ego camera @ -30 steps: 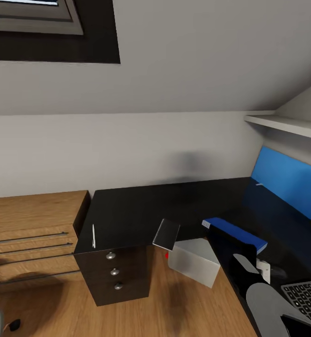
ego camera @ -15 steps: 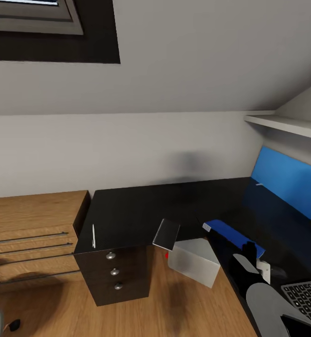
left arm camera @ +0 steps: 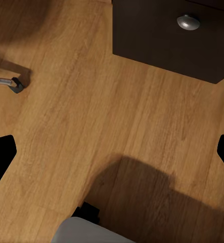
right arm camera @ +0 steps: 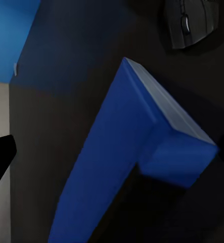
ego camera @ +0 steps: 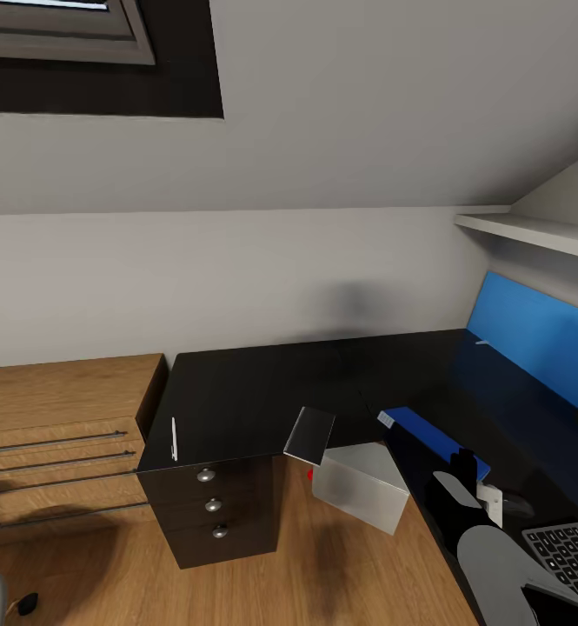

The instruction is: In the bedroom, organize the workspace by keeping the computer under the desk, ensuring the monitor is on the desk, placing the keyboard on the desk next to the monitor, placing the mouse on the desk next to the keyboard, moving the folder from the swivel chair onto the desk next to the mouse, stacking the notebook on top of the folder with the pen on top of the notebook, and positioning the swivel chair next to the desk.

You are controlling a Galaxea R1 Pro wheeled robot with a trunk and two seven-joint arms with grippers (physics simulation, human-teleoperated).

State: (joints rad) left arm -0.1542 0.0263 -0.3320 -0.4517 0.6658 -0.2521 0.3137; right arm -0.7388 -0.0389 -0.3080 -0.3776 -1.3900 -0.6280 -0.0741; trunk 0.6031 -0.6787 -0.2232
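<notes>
The blue folder (ego camera: 429, 436) lies on the black desk (ego camera: 262, 391), and its near end sits under my right gripper (ego camera: 462, 469). In the right wrist view the folder (right arm camera: 117, 162) reaches the right finger of the open right gripper (right arm camera: 112, 157), with a wide gap to the left finger. The mouse (right arm camera: 192, 20) lies beyond it and the keyboard (ego camera: 574, 549) is close by. The white pen (ego camera: 174, 437) rests near the desk's left edge. The notebook (ego camera: 309, 432) overhangs the inner corner above the grey computer (ego camera: 358, 485). My left gripper (left arm camera: 112, 157) hangs open over the floor. The monitor is out of view.
A dark three-drawer unit (ego camera: 215, 504) stands under the desk's left end, beside a light wooden drawer cabinet (ego camera: 63, 417). A blue wall panel (ego camera: 532, 339) and a white shelf (ego camera: 532, 230) are at the right. A chair caster (left arm camera: 15, 85) rests on the wood floor (left arm camera: 91, 126).
The folder has sunk from a raised, tilted pose to lie flatter on the desk. My right gripper's fingers have come into sight at its near end.
</notes>
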